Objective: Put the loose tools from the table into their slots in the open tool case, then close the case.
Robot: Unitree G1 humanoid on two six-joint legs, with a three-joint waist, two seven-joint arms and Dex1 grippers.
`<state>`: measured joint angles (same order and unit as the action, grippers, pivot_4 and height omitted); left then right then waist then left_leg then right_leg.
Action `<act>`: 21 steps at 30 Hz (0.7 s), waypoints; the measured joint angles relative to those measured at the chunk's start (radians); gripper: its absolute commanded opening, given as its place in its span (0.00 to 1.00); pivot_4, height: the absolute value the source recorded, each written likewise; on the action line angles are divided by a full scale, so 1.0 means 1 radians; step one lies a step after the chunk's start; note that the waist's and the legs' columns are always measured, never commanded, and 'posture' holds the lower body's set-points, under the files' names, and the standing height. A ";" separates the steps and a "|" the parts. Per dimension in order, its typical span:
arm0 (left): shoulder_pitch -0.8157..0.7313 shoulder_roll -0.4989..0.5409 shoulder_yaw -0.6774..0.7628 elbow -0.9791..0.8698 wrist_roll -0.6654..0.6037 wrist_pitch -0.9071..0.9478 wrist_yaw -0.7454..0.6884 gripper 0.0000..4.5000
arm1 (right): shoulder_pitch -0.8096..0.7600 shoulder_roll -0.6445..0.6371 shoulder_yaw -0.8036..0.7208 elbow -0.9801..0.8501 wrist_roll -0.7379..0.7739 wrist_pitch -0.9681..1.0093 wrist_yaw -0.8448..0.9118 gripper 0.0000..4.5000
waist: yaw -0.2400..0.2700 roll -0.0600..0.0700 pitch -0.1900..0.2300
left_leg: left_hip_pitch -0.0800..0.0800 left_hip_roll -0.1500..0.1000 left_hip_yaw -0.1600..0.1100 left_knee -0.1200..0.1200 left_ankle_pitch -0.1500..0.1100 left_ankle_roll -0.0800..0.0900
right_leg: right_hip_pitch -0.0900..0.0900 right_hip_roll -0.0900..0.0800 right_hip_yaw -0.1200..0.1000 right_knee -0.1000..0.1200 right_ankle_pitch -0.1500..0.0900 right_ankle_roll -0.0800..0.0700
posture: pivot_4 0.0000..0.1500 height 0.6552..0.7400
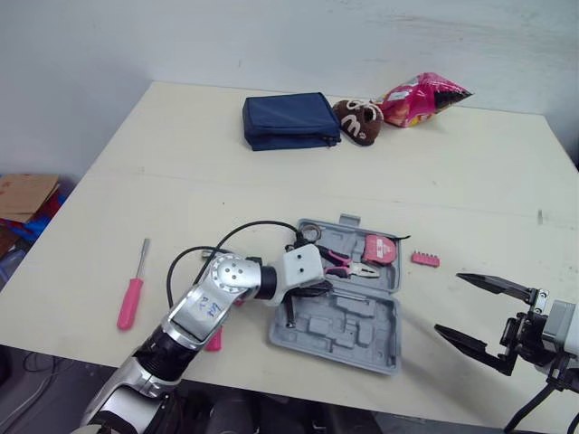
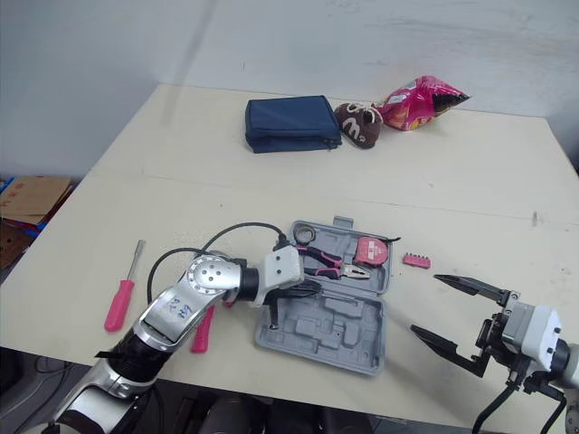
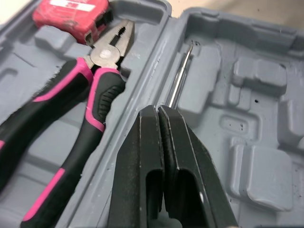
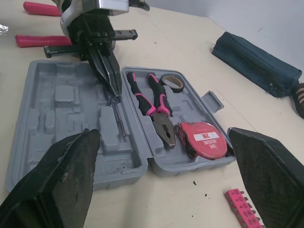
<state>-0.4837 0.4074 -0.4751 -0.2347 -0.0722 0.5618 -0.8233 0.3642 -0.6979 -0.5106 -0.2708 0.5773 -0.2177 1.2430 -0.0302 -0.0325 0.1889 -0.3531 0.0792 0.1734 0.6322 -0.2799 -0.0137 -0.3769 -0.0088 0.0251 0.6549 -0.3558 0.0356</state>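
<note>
The grey tool case (image 1: pixel 366 348) lies open near the table's front edge. Its far half holds pink-and-black pliers (image 1: pixel 344 262), a red tape measure (image 1: pixel 380 249) and a black tape roll (image 1: pixel 309 232). My left gripper (image 3: pixel 161 111) is over the case's middle ridge, shut on the end of a thin metal shaft (image 3: pixel 180 76) that lies along the ridge. My right gripper (image 1: pixel 450 304) hangs open to the right of the case, holding nothing. A pink bit holder (image 1: pixel 424 259) lies on the table right of the case. A pink screwdriver (image 1: pixel 134 289) lies far left, and another pink-handled tool (image 1: pixel 214 339) lies under my left arm.
At the back of the table are a navy pouch (image 1: pixel 289 120), a brown plush toy (image 1: pixel 359 119) and a pink snack bag (image 1: pixel 421 98). A cardboard box (image 1: pixel 25 194) sits on the floor to the left.
</note>
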 measured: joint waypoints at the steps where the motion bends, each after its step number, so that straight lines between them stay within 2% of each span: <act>1: 0.000 0.000 -0.003 0.002 0.001 -0.004 -0.001 0.01 | 0.001 0.000 -0.001 0.000 0.000 0.000 -0.001 1.00 | 0.000 0.000 0.000 | 0.000 0.000 0.000 0.000 0.000 0.000 | 0.000 0.000 0.000 0.000 0.000 0.000 | 1.00 1.00; 11: -0.026 0.006 -0.053 0.015 0.046 -0.026 -0.011 0.01 | 0.018 0.000 -0.003 0.000 0.000 -0.002 -0.010 1.00 | 0.000 0.000 -0.001 | 0.001 0.000 0.000 0.000 0.000 0.000 | 0.001 0.000 0.000 0.000 0.000 0.000 | 1.00 1.00; 21: -0.103 0.008 -0.128 0.036 0.089 0.090 -0.027 0.01 | 0.008 0.000 -0.003 0.005 -0.007 -0.009 -0.016 1.00 | 0.000 -0.002 -0.017 | 0.003 0.000 0.000 0.000 -0.003 0.005 | 0.004 0.000 0.000 0.000 0.000 -0.001 | 1.00 1.00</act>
<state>-0.5863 0.4150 -0.6030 -0.1991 0.0173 0.6523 -0.8498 0.3722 -0.6978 -0.5133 -0.2658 0.5707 -0.2269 1.2266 -0.0300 -0.0348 0.1723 -0.3498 0.0792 0.1730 0.6320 -0.2825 -0.0086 -0.3726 -0.0092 0.0251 0.6546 -0.3556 0.0350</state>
